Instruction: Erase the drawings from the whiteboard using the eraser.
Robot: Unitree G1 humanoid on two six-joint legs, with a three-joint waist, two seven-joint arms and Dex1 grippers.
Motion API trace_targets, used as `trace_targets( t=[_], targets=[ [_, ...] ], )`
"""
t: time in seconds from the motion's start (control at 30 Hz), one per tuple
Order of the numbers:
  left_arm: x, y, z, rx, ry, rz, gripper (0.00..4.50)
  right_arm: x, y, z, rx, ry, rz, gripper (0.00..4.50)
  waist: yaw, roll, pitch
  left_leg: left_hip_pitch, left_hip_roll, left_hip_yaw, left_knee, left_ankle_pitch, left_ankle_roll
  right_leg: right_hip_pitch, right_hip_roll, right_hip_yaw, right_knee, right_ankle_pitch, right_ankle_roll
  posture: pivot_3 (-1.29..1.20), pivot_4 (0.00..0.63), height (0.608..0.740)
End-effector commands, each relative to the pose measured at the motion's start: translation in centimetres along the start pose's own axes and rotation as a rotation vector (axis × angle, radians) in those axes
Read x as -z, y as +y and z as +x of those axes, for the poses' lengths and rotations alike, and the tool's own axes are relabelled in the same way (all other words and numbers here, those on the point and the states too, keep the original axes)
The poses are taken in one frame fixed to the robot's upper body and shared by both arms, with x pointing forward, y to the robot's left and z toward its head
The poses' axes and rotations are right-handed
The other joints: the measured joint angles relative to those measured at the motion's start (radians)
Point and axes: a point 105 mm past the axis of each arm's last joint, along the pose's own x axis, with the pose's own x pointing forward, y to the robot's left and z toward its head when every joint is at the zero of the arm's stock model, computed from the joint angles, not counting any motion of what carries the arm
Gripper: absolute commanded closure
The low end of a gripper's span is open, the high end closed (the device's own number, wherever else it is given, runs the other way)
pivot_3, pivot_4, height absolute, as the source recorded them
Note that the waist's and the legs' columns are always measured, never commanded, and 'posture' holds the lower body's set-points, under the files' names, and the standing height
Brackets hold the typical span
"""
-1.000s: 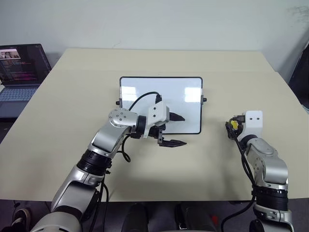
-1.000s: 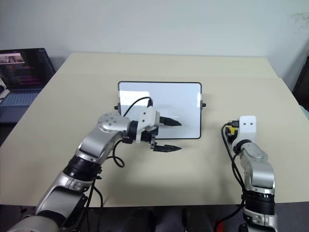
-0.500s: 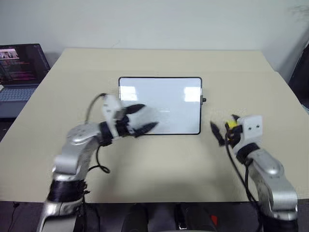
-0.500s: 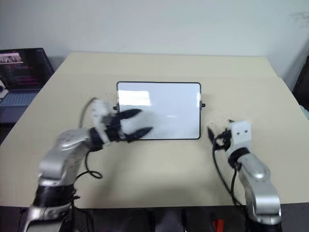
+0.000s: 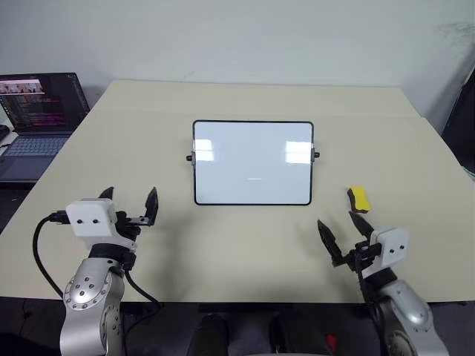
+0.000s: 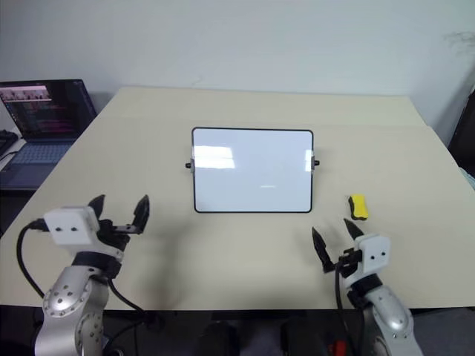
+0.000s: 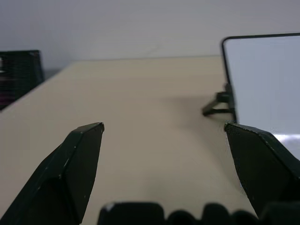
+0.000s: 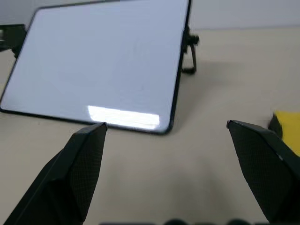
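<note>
Whiteboard (image 5: 252, 163) mid-surface reads clean, no drawings visible, eraser (image 5: 359, 199) lying free toward the right edge, left end effector (image 5: 130, 204) and right end effector (image 5: 345, 237) both spread, empty, near the front edge; task apparently finished.

surface: beige table (image 5: 245, 245) | on it: whiteboard (image 5: 252, 163), eraser (image 5: 359, 199)

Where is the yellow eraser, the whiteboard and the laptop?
eraser (image 5: 359, 199), left eye view, middle of its yellow top.
whiteboard (image 5: 252, 162), left eye view, middle of its white face.
laptop (image 5: 41, 100), left eye view, its lit screen.
</note>
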Motion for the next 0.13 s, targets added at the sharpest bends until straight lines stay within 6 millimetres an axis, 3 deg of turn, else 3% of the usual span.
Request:
trace_targets(
  t=[0.03, 0.13],
  targets=[
    [1.1, 0.3, -1.2, -0.077, 0.023, 0.025, 0.0, -0.6, -0.6, 0.3, -0.015, -0.022, -0.013, 0.03, 0.0, -0.001, -0.001, -0.001, -0.001, 0.0, -0.001, -0.001, -0.001, 0.0, 0.0, 0.0, -0.001, 0.002, 0.004, 0.0, 0.15, 0.74],
    [2.4, 0.1, -1.5, -0.098, 0.073, 0.019, 0.0, -1.1, -1.0, 0.8, -0.008, -0.029, -0.015, 0.03, 0.0, -0.001, -0.001, -0.006, 0.0, 0.0, -0.003, -0.002, -0.003, -0.003, 0.001, 0.001, -0.006, 0.002, 0.004, 0.0, 0.15, 0.74]
  ],
)
